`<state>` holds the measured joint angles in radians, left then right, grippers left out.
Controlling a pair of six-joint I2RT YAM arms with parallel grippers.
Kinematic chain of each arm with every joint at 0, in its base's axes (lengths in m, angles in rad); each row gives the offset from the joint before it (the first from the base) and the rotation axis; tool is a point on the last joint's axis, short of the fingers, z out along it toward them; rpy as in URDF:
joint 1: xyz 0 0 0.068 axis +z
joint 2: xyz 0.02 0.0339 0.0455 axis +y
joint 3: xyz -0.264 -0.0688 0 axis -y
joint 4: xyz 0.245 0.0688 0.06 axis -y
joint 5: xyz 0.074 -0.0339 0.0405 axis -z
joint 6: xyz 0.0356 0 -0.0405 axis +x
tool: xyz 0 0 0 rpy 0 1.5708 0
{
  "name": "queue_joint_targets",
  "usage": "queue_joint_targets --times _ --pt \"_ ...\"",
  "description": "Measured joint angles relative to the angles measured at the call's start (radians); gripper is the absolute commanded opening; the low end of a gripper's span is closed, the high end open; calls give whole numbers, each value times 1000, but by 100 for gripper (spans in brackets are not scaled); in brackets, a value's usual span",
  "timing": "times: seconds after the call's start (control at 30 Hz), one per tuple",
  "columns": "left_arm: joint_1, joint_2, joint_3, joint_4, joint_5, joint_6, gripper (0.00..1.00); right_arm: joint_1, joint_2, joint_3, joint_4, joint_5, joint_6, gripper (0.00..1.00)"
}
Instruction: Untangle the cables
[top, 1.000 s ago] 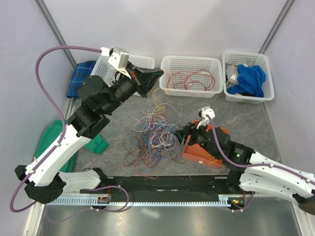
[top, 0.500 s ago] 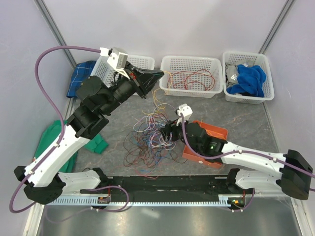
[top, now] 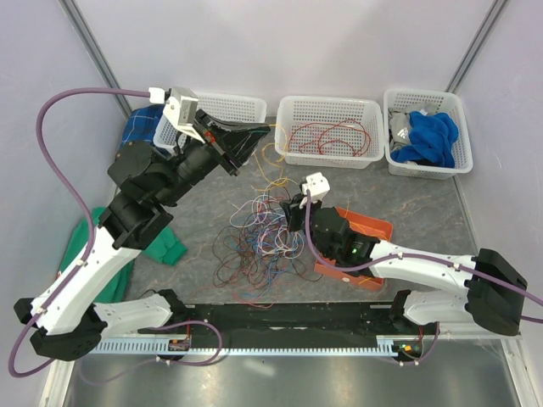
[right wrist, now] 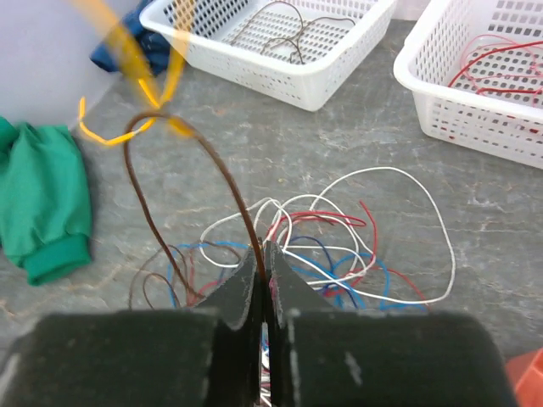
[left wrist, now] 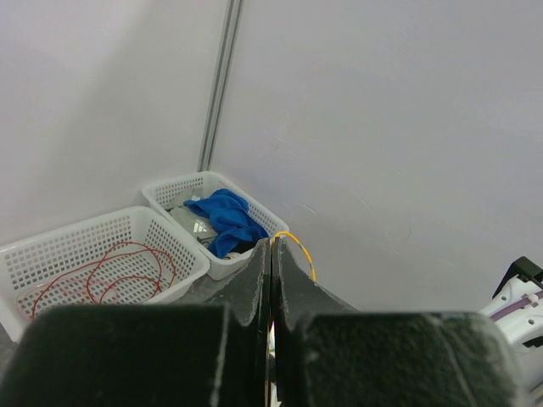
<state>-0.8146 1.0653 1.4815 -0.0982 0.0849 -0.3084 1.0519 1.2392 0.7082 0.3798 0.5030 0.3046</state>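
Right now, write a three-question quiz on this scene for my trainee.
1. True or false: the right tool is shut on a brown wire.
2. The middle basket holds: A) red wires; B) a green cloth; C) an orange box.
3. What does the left tool pinch?
Key: 1, true. 2, A. 3, a yellow wire.

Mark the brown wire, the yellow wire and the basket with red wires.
brown wire (right wrist: pixel 226 188): right wrist view, middle of its raised arc.
yellow wire (left wrist: pixel 303 251): left wrist view, right side of its loop.
basket with red wires (top: pixel 331 100): top external view, far rim.
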Motion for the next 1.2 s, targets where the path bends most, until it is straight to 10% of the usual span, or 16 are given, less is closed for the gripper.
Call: queue_joint_targets --times 0.3,0.83,1.2 --pt "0 13 27 -56 -148 54 2 0 -153 -11 -125 51 79 0" --pt "0 227 625 -41 -283 249 2 -1 -143 -245 -267 -21 318 0" --pt "0 78 174 -24 -201 146 2 -1 -126 -8 -279 -35 239 0"
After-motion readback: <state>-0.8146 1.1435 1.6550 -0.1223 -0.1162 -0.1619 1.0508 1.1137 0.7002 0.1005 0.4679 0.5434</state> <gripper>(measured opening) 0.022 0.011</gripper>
